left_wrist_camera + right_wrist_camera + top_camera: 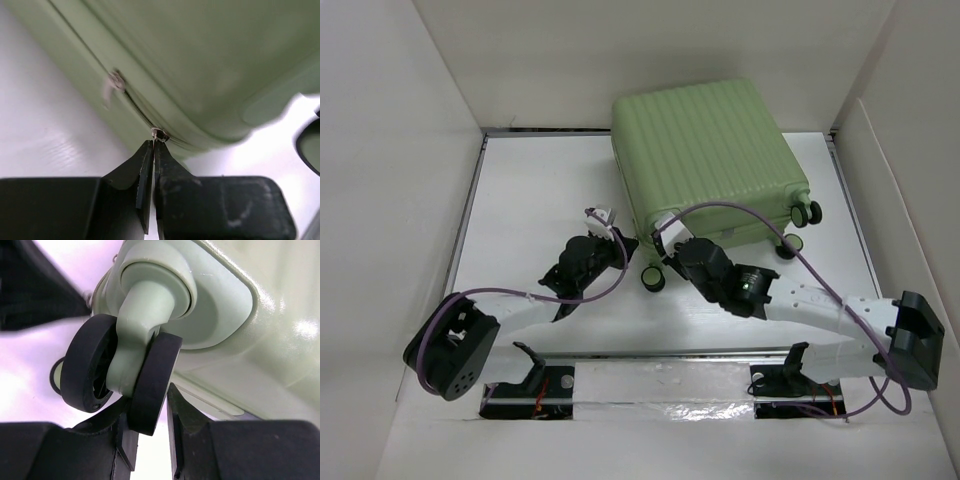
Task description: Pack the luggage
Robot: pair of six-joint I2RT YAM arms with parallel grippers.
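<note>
The luggage (710, 160), a pale green ribbed hard-shell suitcase, lies closed on the white table, wheels toward me. My left gripper (618, 236) is at its front left corner. In the left wrist view, the left gripper (153, 145) is shut on a small metal zipper pull (159, 134) on the suitcase's seam (135, 107). My right gripper (665, 258) is at the front left wheel (653, 278). In the right wrist view, the right gripper (150, 412) has its jaws closed around one black disc of that twin wheel (152, 382).
A second zipper pull (113, 84) hangs further along the seam. Two more wheels (800, 228) stick out at the suitcase's right. White walls (410, 150) enclose the table on three sides. A metal strip (660, 355) runs in front of the arm bases.
</note>
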